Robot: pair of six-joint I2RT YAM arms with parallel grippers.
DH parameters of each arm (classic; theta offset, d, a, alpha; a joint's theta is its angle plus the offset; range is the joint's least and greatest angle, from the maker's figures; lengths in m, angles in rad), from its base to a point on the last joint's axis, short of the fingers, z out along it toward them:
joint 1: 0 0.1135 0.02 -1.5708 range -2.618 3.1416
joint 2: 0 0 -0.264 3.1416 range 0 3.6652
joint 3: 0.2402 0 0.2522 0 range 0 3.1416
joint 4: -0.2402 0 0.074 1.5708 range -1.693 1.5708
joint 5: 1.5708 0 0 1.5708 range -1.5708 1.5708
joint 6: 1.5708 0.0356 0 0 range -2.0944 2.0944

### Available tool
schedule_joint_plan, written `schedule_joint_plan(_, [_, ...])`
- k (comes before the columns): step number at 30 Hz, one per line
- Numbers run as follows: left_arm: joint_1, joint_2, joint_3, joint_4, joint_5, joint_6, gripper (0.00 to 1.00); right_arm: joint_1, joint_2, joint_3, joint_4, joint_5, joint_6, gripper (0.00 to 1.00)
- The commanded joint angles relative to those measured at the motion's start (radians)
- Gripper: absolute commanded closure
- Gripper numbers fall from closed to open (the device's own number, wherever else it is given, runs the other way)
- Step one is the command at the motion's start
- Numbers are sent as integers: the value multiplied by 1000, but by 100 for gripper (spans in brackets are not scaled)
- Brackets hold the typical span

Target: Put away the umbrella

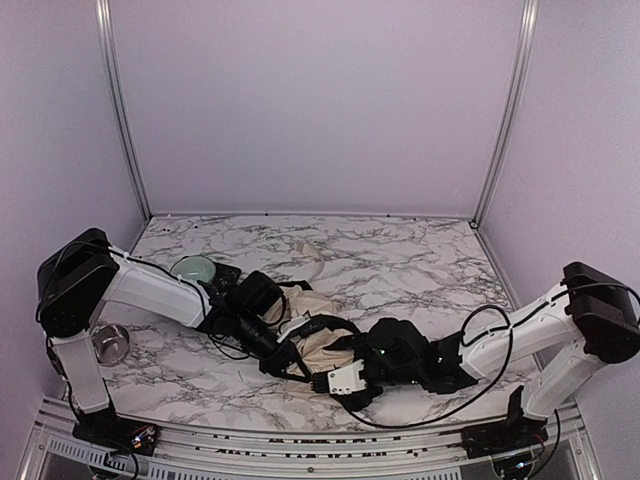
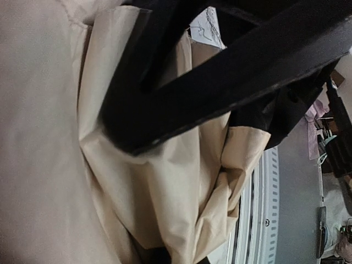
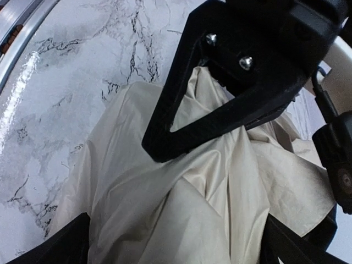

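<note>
Top external view: the umbrella is seen as a crumpled cream-beige heap on the marble counter, near its front middle, where the two arms meet over it. The left arm is extended in from the left and the right arm from the right, and both wrists are set low over the fabric. A pale green bowl is seen just behind the left forearm. A metal cup stands by the left arm's base, well apart from the umbrella.

In the right wrist view the right claw is shown spread wide. A finger of the left claw is held over the cream cloth and the right claw's two fingers are seen only at the bottom corners, with folds of the canopy bunched between the two (whether either finger actually presses the fabric cannot be told). Bare marble is seen to the left of the cloth.

In the left wrist view the left claw is found deep among the folds. One black finger of the right claw is seen across the frame with its tip against the cloth, while the left claw's own fingers are mostly covered by fabric, so it cannot be told whether this claw is spread or pressed together. A patch of black lining is seen at the edge of the cream cloth, and a ribbed metal rail beyond it
</note>
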Motion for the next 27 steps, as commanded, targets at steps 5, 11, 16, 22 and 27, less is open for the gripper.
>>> schedule_joint_plan(5, [13,16,2,-68,123,52,99,-84,161,177,-137,-61,8,26])
schedule_joint_plan(11, [29,-85,-18,-19,17,55,50,-89,225,276,-387,-120,173,68])
schedule_joint_plan(16, [30,-451,-271,282,-342,63,34,-110,241,380,-630,-311,369,78])
schedule_joint_plan(22, [-219,-726,-543,491,-622,492,24,-173,328,504,-879,-661,521,79])
schedule_joint_plan(27, [-338,-613,-517,445,-731,691,23,-242,434,578,-965,-900,537,82])
